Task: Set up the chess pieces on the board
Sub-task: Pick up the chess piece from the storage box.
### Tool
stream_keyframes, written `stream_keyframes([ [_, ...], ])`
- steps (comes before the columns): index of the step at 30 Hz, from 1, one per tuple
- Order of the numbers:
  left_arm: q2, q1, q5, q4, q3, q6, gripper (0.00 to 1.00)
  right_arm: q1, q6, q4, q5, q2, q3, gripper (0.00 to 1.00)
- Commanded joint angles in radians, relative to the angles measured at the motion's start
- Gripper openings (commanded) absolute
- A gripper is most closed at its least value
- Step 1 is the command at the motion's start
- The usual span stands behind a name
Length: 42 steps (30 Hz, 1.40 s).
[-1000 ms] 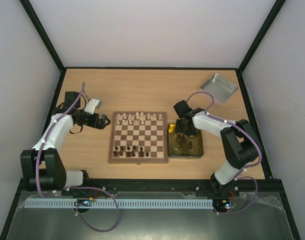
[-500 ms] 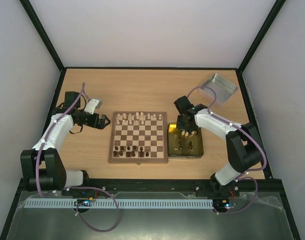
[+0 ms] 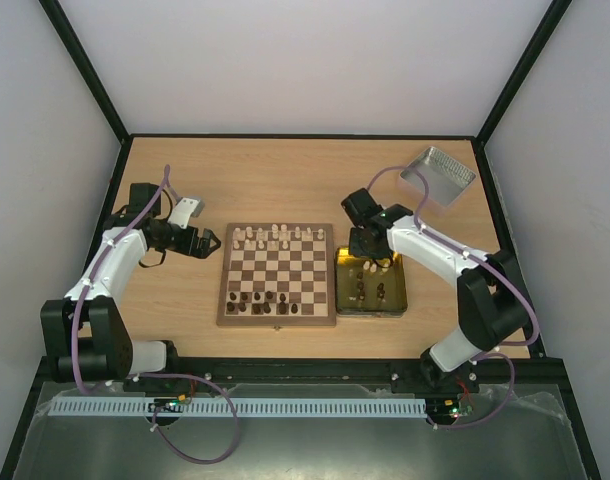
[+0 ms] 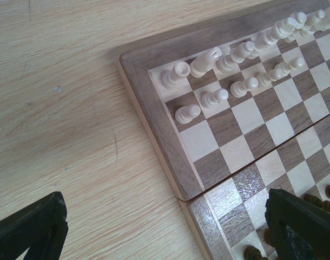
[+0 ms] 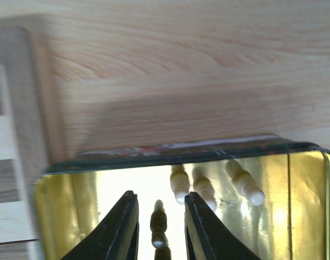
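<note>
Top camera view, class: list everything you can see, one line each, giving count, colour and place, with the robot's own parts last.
Wooden table: one, light wood, under everything.
Square wooden chessboard: one, dark brown and cream checks, table centre.
Cream chess pieces: several, cream, board's far rows.
Dark brown chess pieces: several, dark brown, board's near rows.
Yellow rectangular tin: one, yellow, beside the board's right edge.
Loose pieces: several, dark and cream, inside the tin.
Silver tray-like lid: one, silver, far right corner.
Left gripper: one, black, open, left of the board.
Right gripper: one, black, narrowly open, over the tin.
</note>
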Motion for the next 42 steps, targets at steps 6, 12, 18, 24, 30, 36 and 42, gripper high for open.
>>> stream_keyframes([
  [6,0.005,0.0,0.003,-0.006,0.0,0.0,0.99,-0.057,-0.007,0.064,-0.04,0.026,-0.098,0.23],
  [12,0.005,0.0,0.003,-0.007,0.0,0.0,0.99,-0.061,-0.005,0.101,-0.075,0.079,-0.097,0.23],
  [18,0.006,0.0,0.004,-0.008,0.0,0.001,0.99,-0.06,-0.004,0.117,-0.085,0.11,-0.101,0.22],
  [24,0.011,-0.001,0.004,-0.01,0.003,0.003,0.99,-0.06,0.001,0.128,-0.089,0.107,-0.123,0.2],
  [30,0.008,-0.001,0.005,-0.01,0.002,0.003,0.99,-0.06,-0.001,0.128,-0.086,0.104,-0.125,0.11],
  [36,0.007,-0.001,0.005,-0.011,0.002,0.003,0.99,-0.059,-0.003,0.124,-0.087,0.101,-0.124,0.08],
  [42,0.014,-0.001,0.006,-0.011,0.003,0.004,0.99,-0.059,-0.012,0.058,-0.047,0.062,-0.074,0.08],
])
